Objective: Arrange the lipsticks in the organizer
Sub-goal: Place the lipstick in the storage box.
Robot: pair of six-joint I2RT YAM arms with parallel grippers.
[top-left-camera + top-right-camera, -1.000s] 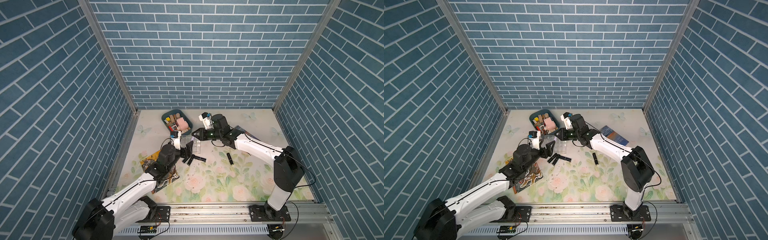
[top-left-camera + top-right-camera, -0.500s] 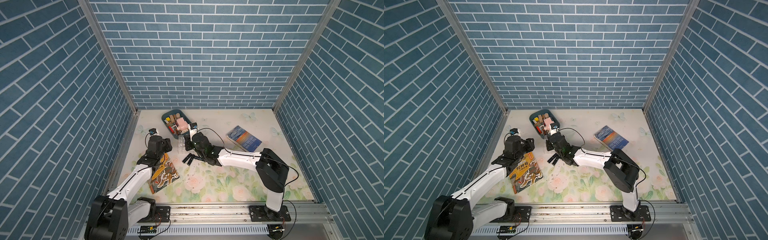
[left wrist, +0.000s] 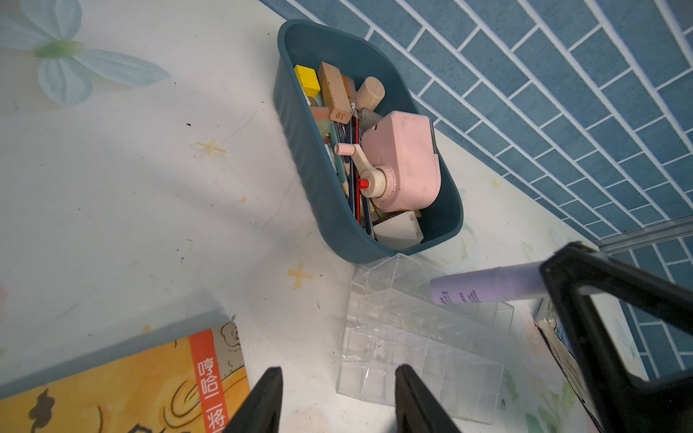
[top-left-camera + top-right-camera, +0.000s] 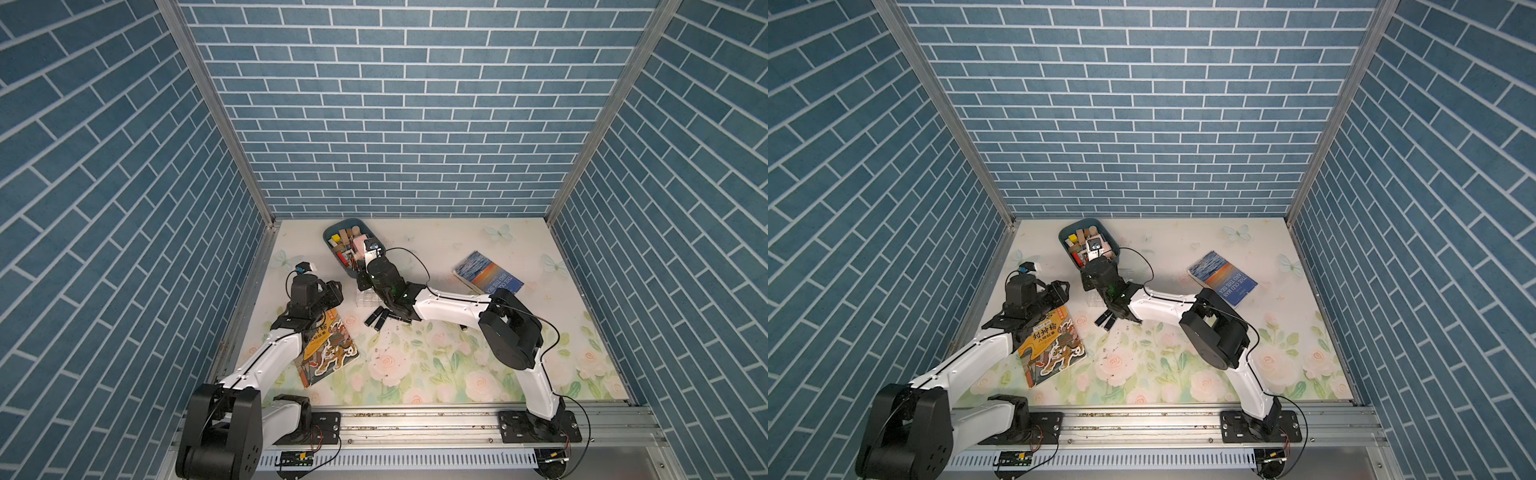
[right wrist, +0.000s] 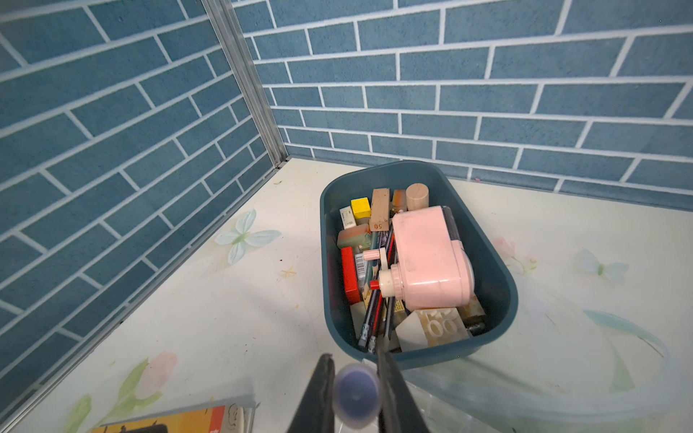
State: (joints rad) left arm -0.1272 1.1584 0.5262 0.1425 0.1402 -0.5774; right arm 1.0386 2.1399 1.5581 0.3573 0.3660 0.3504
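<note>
The left gripper [image 3: 339, 371] hangs near the table's [image 4: 457, 374] left edge. Its jaws are partly apart with nothing between them. Below it, one orange picture book [image 4: 328, 353] lies in from that edge, leaving a strip of table about as wide as the book beside it.

One teal tray [image 3: 288, 112], packed with oddments, sits close to the back edge, left of centre. Just in front of its near end stands the one clear organizer [image 3: 420, 337], and the cells that show hold nothing.

The right gripper [image 5: 354, 371] is clamped tight on the one lavender lipstick [image 3: 483, 286]. It holds the tube above the organizer, not in a cell.

Three black lipsticks [image 4: 376, 319] lie side by side on the table, just in front of the organizer. The right arm [image 4: 449, 309] covers the table next to them, so any others there cannot be counted.

One blue book [image 4: 488, 274] lies toward the back right, well apart from everything else. From the front centre to the right edge the table is open.
</note>
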